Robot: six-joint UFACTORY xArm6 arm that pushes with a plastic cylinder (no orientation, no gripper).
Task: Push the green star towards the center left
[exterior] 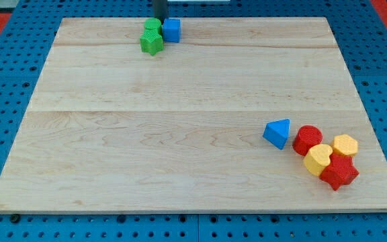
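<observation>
Blue pegboard framed the pale wooden board (180, 121). At the frame's top, our rod ended in my tip (160, 19), just above a green cylinder-like block (152, 27) and a blue cube (171, 30); we carried no pincer, so no state applied. We saw the green star (151, 43) touching that green block from below, upper left of centre. Lower right lay a blue triangular block (277, 133), well apart.

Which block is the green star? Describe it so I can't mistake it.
Go to the wooden board's top edge, left of centre, under my tip. Of three touching blocks, the green star is lowest, with notched points, below the rounder green block and beside the blue cube.
</observation>
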